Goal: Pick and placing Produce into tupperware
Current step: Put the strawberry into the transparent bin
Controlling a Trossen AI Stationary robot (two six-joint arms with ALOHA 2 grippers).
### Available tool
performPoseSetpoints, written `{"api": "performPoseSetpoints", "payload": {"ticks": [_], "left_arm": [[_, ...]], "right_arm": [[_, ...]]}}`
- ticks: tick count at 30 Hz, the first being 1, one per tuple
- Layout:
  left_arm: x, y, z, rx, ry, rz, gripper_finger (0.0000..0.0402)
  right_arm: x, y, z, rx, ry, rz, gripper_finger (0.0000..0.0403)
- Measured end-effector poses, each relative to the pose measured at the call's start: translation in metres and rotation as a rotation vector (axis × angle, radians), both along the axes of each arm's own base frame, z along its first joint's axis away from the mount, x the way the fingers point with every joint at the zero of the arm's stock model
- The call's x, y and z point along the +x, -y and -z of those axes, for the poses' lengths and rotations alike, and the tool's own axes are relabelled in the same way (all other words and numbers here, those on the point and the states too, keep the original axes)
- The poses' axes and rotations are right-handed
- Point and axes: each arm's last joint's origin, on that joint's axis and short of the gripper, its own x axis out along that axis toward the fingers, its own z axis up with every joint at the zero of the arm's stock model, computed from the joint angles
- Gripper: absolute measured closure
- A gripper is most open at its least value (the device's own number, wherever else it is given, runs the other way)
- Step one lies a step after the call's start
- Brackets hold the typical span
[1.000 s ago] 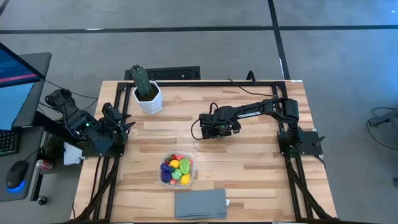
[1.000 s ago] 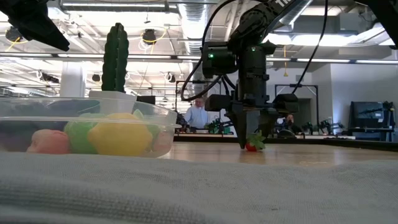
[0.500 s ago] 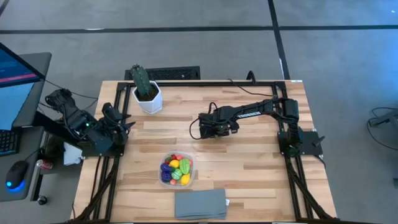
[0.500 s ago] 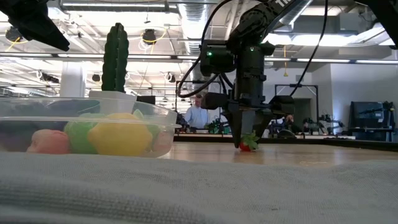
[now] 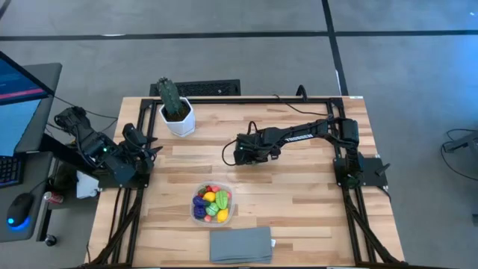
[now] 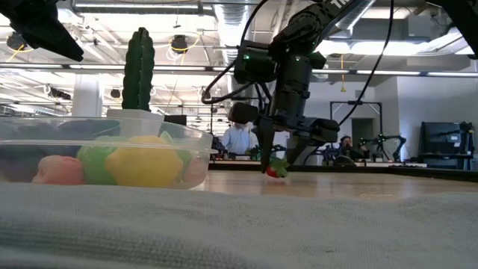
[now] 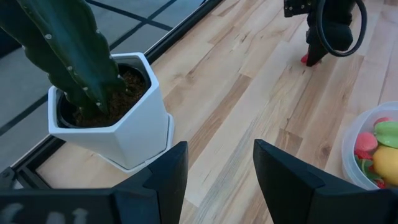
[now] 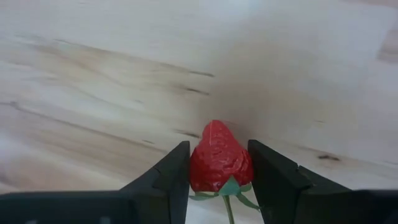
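The right gripper [image 8: 219,171] clamps a small red toy strawberry [image 8: 217,165] between its fingers, just above the bare wooden table [image 5: 299,209]. The berry's long axis runs along the fingers, pointed tip away from the wrist, green stem toward it. The left gripper [image 7: 214,165] waits open beside a white hexagonal pot [image 7: 118,127].

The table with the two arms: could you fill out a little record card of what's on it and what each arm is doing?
Right end effector: shut on small red toy strawberry, mid-table
Left end effector: open, waiting at the table's left edge
Clear plastic container: holds several colourful toy fruits, near the front edge
Tall green cactus in white hexagonal pot: back left
Flat grey folded cloth: front edge, just in front of the container
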Motion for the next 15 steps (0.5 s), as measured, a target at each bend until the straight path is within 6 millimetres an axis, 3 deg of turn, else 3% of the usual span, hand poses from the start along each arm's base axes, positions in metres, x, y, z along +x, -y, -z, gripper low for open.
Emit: {"api": "performPoseSetpoints", "payload": {"ticks": [9,15], "left_arm": [[0.0,0.0,0.0,-0.002,0.001,-0.002,0.0228],[0.0,0.0,0.0,-0.002,0.001,-0.002,0.0228]], "right_arm": [[0.013,0.0,-0.004,0.022,0.147,-0.061,0.022],[0.023,-0.001,-0.009,0.051,0.27,-0.109,0.0235]]}}
